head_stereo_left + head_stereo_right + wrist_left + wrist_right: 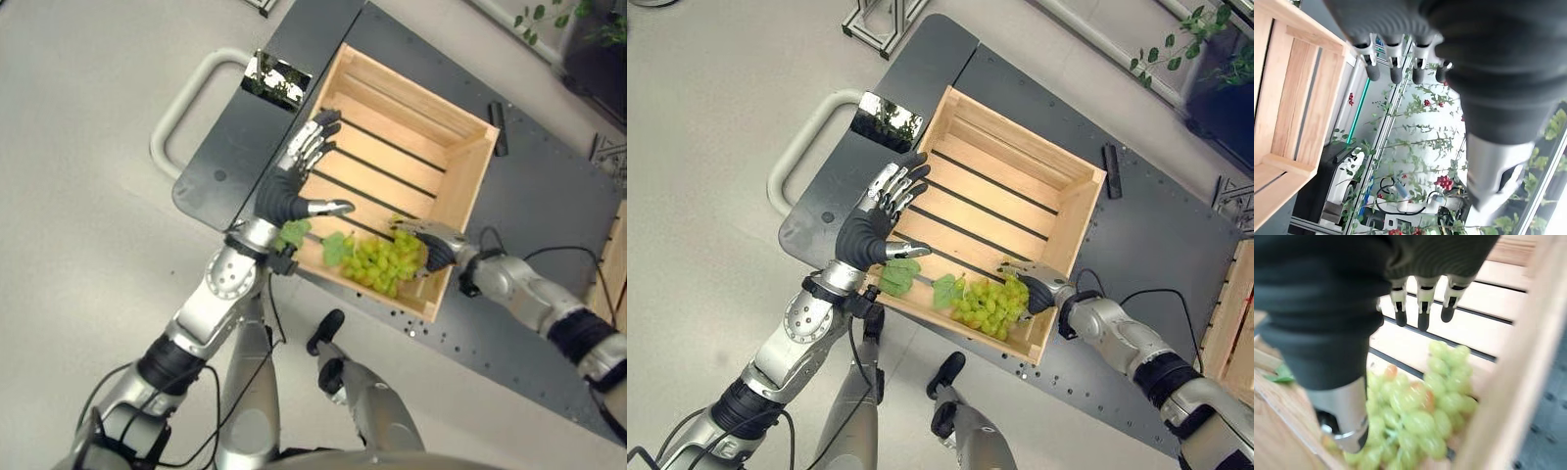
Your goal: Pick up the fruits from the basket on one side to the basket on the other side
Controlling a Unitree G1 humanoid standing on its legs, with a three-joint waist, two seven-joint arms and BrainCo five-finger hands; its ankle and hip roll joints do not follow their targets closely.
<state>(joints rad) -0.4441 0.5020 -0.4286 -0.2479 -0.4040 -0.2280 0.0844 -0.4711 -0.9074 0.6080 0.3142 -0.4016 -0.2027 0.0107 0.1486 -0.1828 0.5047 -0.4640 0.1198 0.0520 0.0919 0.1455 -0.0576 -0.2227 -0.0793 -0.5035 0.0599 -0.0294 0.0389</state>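
Right hand [1036,290], fingers relaxed, hovers over the grapes [988,305] at the crate's [1087,211] six o'clock edge; it should sink deep before closing. Left hand [874,220] waits, fingers straight, at nine o'clock.

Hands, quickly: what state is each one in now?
Left hand: open, fingers straight, holding nothing.
Right hand: open over the bunch of green grapes, not gripping it.

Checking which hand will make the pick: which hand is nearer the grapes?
Right. The right hand is over the grapes at their edge, fingers open. The left hand hovers open over the crate's opposite side.
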